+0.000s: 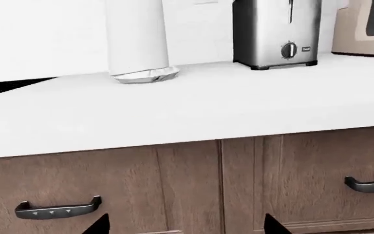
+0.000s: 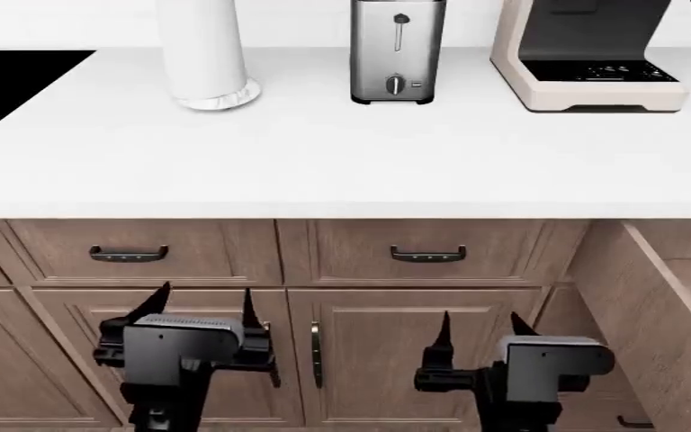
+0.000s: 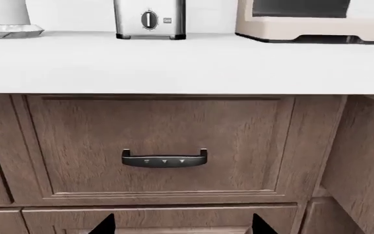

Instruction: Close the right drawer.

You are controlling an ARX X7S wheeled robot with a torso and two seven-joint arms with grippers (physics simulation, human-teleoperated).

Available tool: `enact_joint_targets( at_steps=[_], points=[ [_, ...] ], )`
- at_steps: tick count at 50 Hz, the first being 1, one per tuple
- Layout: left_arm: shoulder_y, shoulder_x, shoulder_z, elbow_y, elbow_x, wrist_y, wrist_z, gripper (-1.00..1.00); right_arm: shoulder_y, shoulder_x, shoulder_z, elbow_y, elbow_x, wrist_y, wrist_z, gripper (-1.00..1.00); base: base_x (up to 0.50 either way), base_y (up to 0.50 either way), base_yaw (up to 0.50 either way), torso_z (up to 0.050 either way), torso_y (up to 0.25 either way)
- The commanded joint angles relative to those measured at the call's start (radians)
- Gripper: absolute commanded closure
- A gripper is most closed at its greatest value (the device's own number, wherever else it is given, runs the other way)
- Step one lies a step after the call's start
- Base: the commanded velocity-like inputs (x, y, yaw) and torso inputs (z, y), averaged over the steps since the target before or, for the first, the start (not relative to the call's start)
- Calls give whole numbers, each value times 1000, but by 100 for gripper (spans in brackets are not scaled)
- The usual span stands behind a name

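The right drawer (image 2: 648, 310) stands pulled out from the cabinet at the far right of the head view. Its plain wood-grain side faces me, and its front runs out of the picture. The same side shows in the right wrist view as the right drawer (image 3: 369, 161). My right gripper (image 2: 481, 326) hangs open just left of that side, in front of a cabinet door, touching nothing. In its own view the right gripper (image 3: 181, 225) has only wood behind its tips. My left gripper (image 2: 201, 301) is open too, further left, and the left gripper (image 1: 185, 226) holds nothing.
Two closed drawers with curved dark handles (image 2: 130, 254) (image 2: 427, 255) sit under the white counter (image 2: 345, 153). On it stand a paper towel roll (image 2: 205, 54), a toaster (image 2: 398, 49) and a coffee machine (image 2: 592, 54). A black cooktop (image 2: 10, 85) lies at the far left. Panelled cabinet doors (image 2: 370, 360) are below.
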Motion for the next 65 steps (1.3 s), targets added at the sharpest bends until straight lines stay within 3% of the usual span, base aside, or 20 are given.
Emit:
enact_joint_targets(
  at_steps=[1, 2, 3, 4, 5, 6, 8, 12, 15, 17, 20, 22, 27, 36, 49, 65],
  points=[
    [-295, -12, -59, 613, -77, -875, 4, -100, 103, 45, 72, -537, 96, 595, 53, -100, 0, 0, 0, 0, 0],
    [-332, -6, -76, 630, -98, -942, -3, -100, 125, 48, 76, -573, 104, 655, 58, -100, 0, 0, 0, 0, 0],
    [-409, -48, -126, 631, -248, -1016, -123, -100, 174, 45, 99, -645, 128, 756, 58, -100, 0, 0, 0, 0, 0],
    [-499, -106, -264, 631, -398, -1113, -273, -100, 230, 52, 109, -704, 141, 872, 64, -100, 0, 0, 0, 0, 0],
    [-546, -147, -363, 606, -548, -1149, -423, -100, 275, 48, 142, -739, 188, 937, 69, -100, 0, 0, 0, 0, 0],
    [-602, -190, -392, 543, -698, -1147, -573, -100, 297, 76, 153, -740, 263, 961, 127, -100, 0, 0, 0, 0, 0],
    [-766, -375, -238, 414, -998, -970, -873, -100, 404, 232, 229, -740, 563, 1004, 427, -100, 0, 0, 0, 0, 0],
    [-945, -506, -129, 332, -1598, -866, -1427, -100, 605, 357, 325, -681, 1163, 1079, 965, -100, 0, 0, 0, 0, 0],
    [-1068, -554, -81, 264, -2048, -838, -1444, -100, 749, 482, 224, -621, 1613, 987, 1243, -100, 0, 0, 0, 0, 0],
    [-1148, -586, -68, 211, -2095, -802, -1461, -100, 846, 548, 163, -574, 1874, 879, 1378, -100, 0, 0, 0, 0, 0],
    [-1200, -623, -59, 175, -2134, -766, -1469, -100, 979, 627, 40, -555, 1979, 780, 1461, -100, 0, 0, 0, 0, 0],
    [-1229, -652, -59, 156, -2164, -743, -1470, -100, 1092, 737, -74, -571, 2035, 638, 1462, -100, 0, 0, 0, 0, 0],
    [-1345, -709, -53, 110, -2193, -757, -1430, -100, 1200, 854, -150, -579, 2100, 560, 1444, -100, 0, 0, 0, 0, 0],
    [-1374, -747, -49, 70, -2210, -725, -1420, -100, 1441, 975, -231, -548, 2239, 473, 1455, -100, 0, 0, 0, 0, 0],
    [-1448, -790, -9, 83, -2271, -675, -1426, -100, 1659, 999, -388, -574, 2321, 371, 1446, -100, 0, -22, -115, 0, 0],
    [-1447, -807, 5, 102, -2260, -647, -1407, -100, 1734, 1047, -426, -559, 2328, 361, 1415, -100, 0, 0, -500, 0, 0]
  ],
)
